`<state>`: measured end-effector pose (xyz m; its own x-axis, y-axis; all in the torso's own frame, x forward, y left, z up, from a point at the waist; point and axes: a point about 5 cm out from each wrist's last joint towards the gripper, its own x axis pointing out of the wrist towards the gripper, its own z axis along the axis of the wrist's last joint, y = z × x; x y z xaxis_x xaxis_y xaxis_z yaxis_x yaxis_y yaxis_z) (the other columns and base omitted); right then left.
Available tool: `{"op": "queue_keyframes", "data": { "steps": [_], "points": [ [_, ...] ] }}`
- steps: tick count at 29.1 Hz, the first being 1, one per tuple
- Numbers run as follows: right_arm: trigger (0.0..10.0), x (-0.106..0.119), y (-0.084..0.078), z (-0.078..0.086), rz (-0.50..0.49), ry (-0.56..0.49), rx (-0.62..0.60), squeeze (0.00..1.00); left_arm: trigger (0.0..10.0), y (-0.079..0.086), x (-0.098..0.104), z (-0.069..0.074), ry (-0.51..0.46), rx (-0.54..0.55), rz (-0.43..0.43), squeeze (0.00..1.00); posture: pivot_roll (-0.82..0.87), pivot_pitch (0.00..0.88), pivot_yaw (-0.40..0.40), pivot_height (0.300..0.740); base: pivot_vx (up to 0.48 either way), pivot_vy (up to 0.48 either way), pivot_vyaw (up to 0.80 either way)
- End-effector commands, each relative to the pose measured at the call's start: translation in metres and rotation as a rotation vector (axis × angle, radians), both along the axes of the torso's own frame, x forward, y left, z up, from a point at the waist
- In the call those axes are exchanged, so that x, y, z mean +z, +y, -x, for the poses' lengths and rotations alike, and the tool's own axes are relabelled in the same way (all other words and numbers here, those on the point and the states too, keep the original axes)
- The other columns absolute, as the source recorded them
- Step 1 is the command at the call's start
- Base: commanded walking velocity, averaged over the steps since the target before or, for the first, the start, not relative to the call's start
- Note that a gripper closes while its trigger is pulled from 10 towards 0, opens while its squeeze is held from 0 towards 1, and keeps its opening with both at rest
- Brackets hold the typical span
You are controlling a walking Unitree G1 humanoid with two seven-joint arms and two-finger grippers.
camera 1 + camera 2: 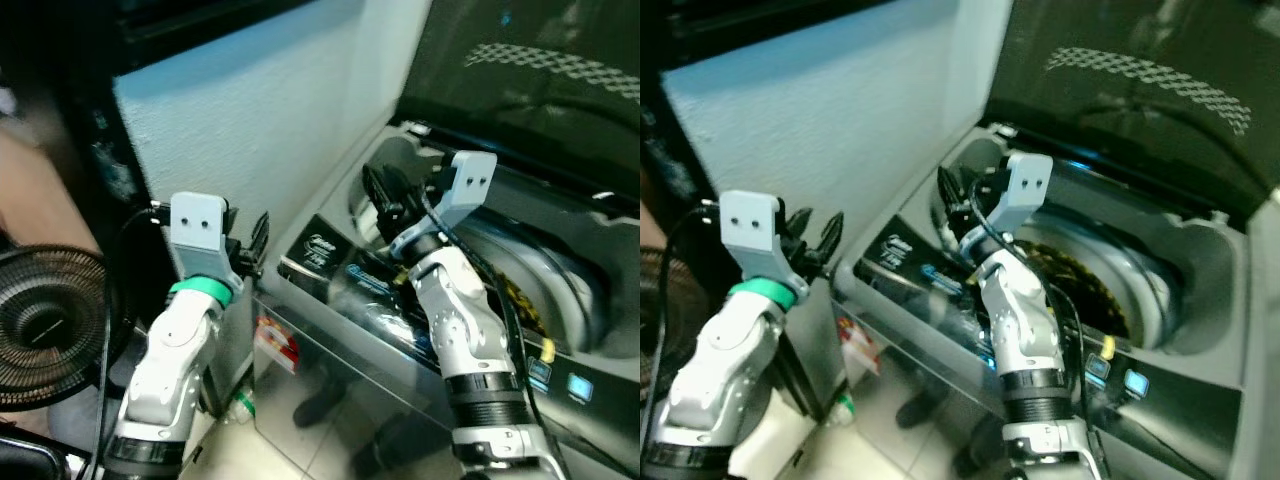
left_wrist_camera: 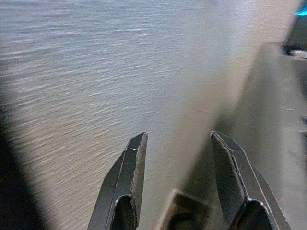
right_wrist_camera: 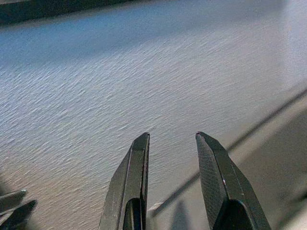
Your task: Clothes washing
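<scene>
Grey top-loading washing machine [image 1: 400, 400] with glossy front panel stands against the wall, dark lid [image 1: 520, 70] raised upright at the back. Round steel drum opening [image 1: 1140, 270] visible under the lid, smooth curved rim, something dark with yellow specks inside, too blurred to name. Glossy black control strip [image 1: 330, 265] with small print and a blue-lit display [image 1: 1135, 382] runs along the near edge.

Right gripper [image 1: 385, 190] of two long black fingers hovers over the left rim of the drum opening, fingers apart, nothing between them; right wrist view shows the two textured pads [image 3: 213, 172] spread against the wall. Silver jointed right arm [image 1: 465, 330] rises in front of the control strip.

Left gripper [image 1: 815, 235] sits beside the machine's left corner, near the wall, fingers parted and empty; pads [image 2: 134, 167] ribbed and dark in the left wrist view.

White rough-textured plaster wall [image 1: 260, 110] behind both grippers. Black round wire-grille fan [image 1: 45, 325] on the far left. Pale glossy tiled floor [image 1: 290, 450] below.
</scene>
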<state>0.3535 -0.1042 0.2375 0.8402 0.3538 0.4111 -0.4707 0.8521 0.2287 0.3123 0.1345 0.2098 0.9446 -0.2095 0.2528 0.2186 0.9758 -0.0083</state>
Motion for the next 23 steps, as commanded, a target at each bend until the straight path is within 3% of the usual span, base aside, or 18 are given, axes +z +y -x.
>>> {"op": "queue_keyframes", "data": {
  "steps": [1,4,7,14,23],
  "points": [
    [10.0,-0.005,-0.006,0.0,-0.009,0.012,-0.003,0.0,10.0,-0.003,-0.005,0.002,0.014,-0.024,-0.003,0.0,0.07,0.027,-0.038,0.74,0.0,0.0,0.8],
    [10.0,-0.007,-0.014,0.005,0.002,0.007,0.015,0.0,10.0,-0.005,-0.004,0.009,0.006,-0.101,0.012,0.0,0.06,0.027,-0.039,0.74,0.0,0.0,0.8],
    [10.0,-0.011,-0.018,0.021,0.035,-0.009,0.096,0.0,10.0,-0.006,-0.003,0.024,0.003,-0.186,0.011,0.0,0.06,0.031,-0.039,0.74,0.0,0.0,0.8],
    [10.0,-0.015,-0.019,0.035,-0.007,0.005,0.129,0.0,10.0,0.001,-0.002,0.033,-0.002,-0.167,0.019,0.0,0.06,0.022,-0.035,0.74,0.0,0.0,0.8],
    [10.0,-0.024,-0.025,0.066,-0.034,0.029,0.177,0.0,10.0,0.014,-0.007,0.061,0.023,-0.116,0.036,0.0,0.05,0.014,-0.028,0.74,0.0,0.0,0.8]
  ]
}}
